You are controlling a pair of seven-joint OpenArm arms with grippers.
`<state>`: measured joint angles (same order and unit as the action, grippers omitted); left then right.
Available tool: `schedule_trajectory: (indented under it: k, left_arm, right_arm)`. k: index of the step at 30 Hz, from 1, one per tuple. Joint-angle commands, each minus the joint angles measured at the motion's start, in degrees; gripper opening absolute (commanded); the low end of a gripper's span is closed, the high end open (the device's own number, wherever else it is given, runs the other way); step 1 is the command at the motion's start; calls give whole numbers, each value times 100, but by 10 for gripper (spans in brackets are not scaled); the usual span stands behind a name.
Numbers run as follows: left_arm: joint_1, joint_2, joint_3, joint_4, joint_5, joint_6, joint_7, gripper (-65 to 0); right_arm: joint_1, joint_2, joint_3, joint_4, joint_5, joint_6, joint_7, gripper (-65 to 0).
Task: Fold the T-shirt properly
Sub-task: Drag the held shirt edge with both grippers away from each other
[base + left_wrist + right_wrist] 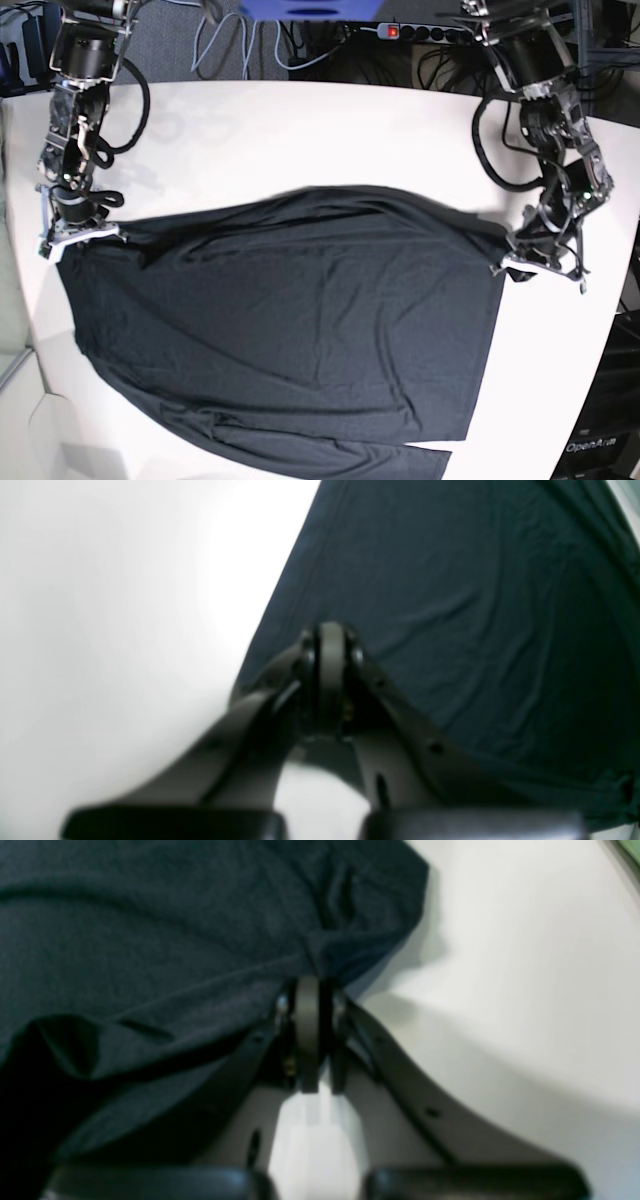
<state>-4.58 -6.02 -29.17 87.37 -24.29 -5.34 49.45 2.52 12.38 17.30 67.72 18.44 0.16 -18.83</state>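
The black T-shirt (290, 310) lies spread wide on the white table (300, 130), with a sleeve running along its near edge. My left gripper (510, 248) is at the shirt's right corner. In the left wrist view the gripper (332, 635) has its jaws together on the edge of the shirt (450, 605), and creases run toward it. My right gripper (95, 232) is at the shirt's left corner. In the right wrist view the gripper (307, 990) is shut on bunched fabric of the shirt (150, 940), which is lifted a little there.
A power strip (420, 30) and loose cables lie behind the table's far edge. The table's curved edge runs close to my left arm on the right and past my right arm on the left. The shirt's near hem reaches the front edge.
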Motion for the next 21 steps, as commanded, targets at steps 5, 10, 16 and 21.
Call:
schedule_trajectory:
  k: [5, 10, 16, 21]
  left_arm:
    - [-250, -70, -314, -74, -72, -15, -114, -650]
    - [-522, -132, -525, -671, -63, -33, -114, -650]
    - [-593, -202, -516, -803, -98, -24, -114, -650]
    - [-751, -185, -507, -812, -107, -24, -114, -650]
  right_arm:
    - [42, 67, -3, 28, 7, 23, -143, -650]
    - [42, 76, -3, 28, 7, 23, -143, -650]
    - [42, 67, -3, 28, -2, 23, -143, -650]
    - [42, 76, -3, 28, -2, 23, -143, -650]
